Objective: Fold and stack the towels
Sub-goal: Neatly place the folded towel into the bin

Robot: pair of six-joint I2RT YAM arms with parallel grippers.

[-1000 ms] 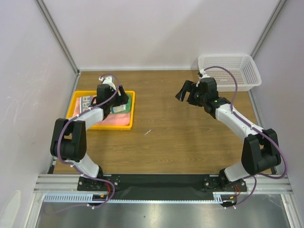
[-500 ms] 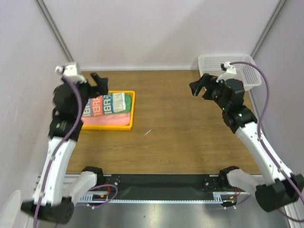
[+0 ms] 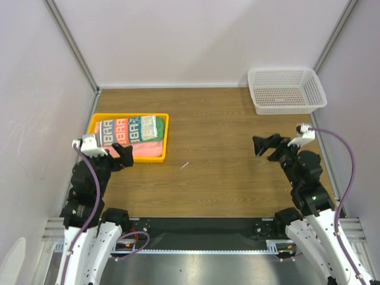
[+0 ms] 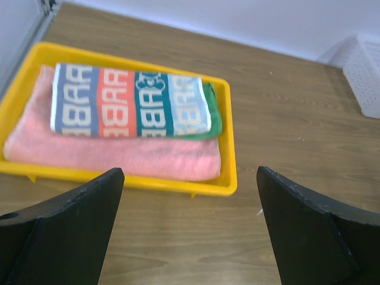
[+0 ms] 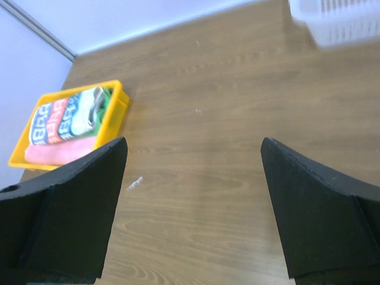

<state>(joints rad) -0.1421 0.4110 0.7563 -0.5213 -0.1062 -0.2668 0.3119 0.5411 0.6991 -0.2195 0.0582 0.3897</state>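
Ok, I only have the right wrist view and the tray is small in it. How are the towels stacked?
Observer: The pink towel is at the bottom, green towel on it, patterned towel on top, all folded, in the tray.
Operator: Is the left gripper clear of them?
Observer: Yes, the left gripper is open and empty, raised on the tray's near side.
Operator: Anything in the basket?
Observer: Nothing that I can see in the basket.
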